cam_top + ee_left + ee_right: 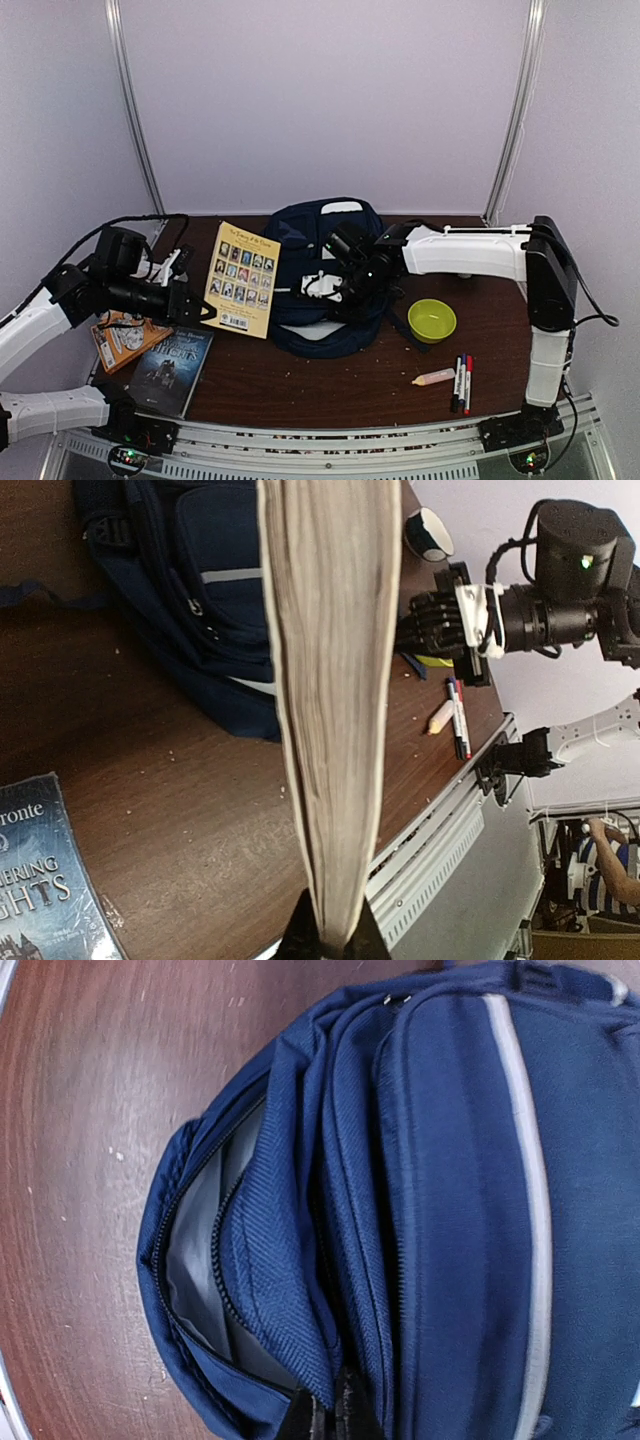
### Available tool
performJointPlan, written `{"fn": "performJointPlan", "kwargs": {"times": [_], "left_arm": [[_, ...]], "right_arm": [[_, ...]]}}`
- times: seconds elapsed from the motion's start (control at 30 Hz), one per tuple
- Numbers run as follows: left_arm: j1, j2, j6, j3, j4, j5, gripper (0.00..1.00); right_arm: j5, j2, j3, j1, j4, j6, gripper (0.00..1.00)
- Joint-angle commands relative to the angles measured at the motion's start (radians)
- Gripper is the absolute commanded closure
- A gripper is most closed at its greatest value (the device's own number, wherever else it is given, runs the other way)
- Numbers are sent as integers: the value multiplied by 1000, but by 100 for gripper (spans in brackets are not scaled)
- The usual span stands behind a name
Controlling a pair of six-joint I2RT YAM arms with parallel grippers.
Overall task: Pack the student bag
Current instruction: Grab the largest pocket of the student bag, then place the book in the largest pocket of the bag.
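Navy-blue fabric marks the student bag (300,232), which lies in the middle of the dark wooden bench (330,385), closer to the far edge than the near one, its thin pale stripe running along the front panel. One zip stands open, and light-grey lining shows in the gap. The right end effector (330,1415) has its fingers together, pinched on a fold of the bag's fabric right at the edge of that opening. The left end effector (330,942) is clamped on the bottom edge of a yellow book (243,278), holding it upright off the bench just to the left of the bag, with the back cover facing the overhead camera and the cream page block facing the left wrist camera. A green bowl (432,320) sits to the right of the bag, towards the right edge. Nearer the near right corner lie three markers (462,383) side by side, with a small cream tube (433,377) just to their left. By the left edge, near the near left corner, a dark-covered book (172,368) lies flat, and an orange book (125,342) lies just behind it, partly under the left arm. Pale crumbs are scattered across the wood.
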Motion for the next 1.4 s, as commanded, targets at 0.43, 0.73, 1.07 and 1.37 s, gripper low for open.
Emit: {"fn": "performJointPlan", "kwargs": {"times": [0.43,0.73,1.07,1.37], "left_arm": [[-67,14,188,150,-79,347,100],[-135,109,149,67,97,342,100],[-185,208,129,5,233,331,100],[-188,336,64,-61,443,327,100]], "right_arm": [[60,-40,465,-107,-91,159,100],[72,-55,467,-117,-85,162,100],[69,-67,464,-123,-82,171,100],[43,-78,467,-128,-80,182,100]]}}
